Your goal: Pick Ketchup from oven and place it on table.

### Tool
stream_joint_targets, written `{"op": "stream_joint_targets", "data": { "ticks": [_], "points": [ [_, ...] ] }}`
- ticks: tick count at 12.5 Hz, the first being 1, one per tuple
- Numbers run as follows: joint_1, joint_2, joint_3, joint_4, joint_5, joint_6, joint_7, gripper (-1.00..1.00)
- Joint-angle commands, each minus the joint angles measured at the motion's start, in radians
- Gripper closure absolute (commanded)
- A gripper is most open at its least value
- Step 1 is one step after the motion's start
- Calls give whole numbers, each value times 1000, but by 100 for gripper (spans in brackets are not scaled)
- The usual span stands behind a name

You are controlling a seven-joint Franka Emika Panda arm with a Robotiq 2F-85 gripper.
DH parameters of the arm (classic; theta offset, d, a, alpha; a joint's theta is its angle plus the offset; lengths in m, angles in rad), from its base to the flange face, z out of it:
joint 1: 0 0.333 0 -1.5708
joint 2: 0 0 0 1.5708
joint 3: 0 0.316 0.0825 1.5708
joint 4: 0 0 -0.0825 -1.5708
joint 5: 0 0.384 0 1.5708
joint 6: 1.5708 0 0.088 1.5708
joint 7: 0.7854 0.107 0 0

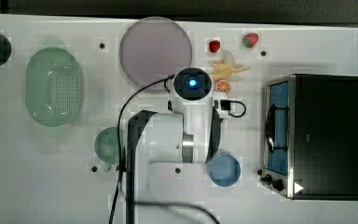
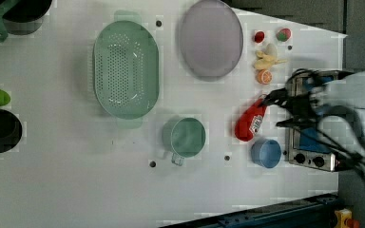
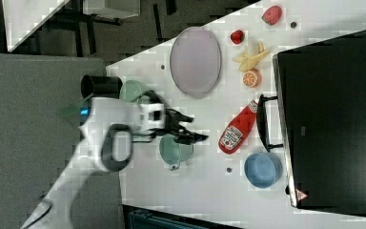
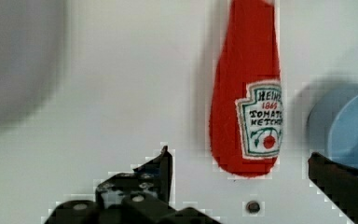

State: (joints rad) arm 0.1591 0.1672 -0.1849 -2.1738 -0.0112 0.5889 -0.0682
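The Ketchup (image 3: 238,129) is a red bottle with a white label, lying flat on the white table (image 3: 205,191) just in front of the oven's (image 3: 333,114) door handle, cap end toward the orange slice. It also shows in the left view (image 2: 250,121) and in the wrist view (image 4: 249,93). My gripper (image 3: 194,128) hangs above the table, apart from the bottle, its fingers spread wide with nothing between them. In the wrist view both fingers (image 4: 161,168) flank the bottle's base from above. The oven (image 1: 326,135) door looks shut.
A blue bowl (image 3: 263,170) sits close beside the bottle's base, and a green mug (image 2: 184,137) stands nearby. A purple plate (image 1: 155,50), a green colander (image 1: 54,86), an orange slice (image 3: 251,78), a banana (image 3: 250,57) and strawberries (image 1: 250,39) lie farther off.
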Motion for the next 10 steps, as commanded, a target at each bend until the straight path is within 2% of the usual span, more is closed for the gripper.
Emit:
{"op": "stream_joint_targets", "data": {
  "ticks": [1,6,10],
  "points": [
    [-12,-162,-29,197,2,-114,41,-100],
    [-10,-187,-26,446,2,-356,41,-100],
    [-10,-187,-25,559,2,-650,41,-100]
  ]
}}
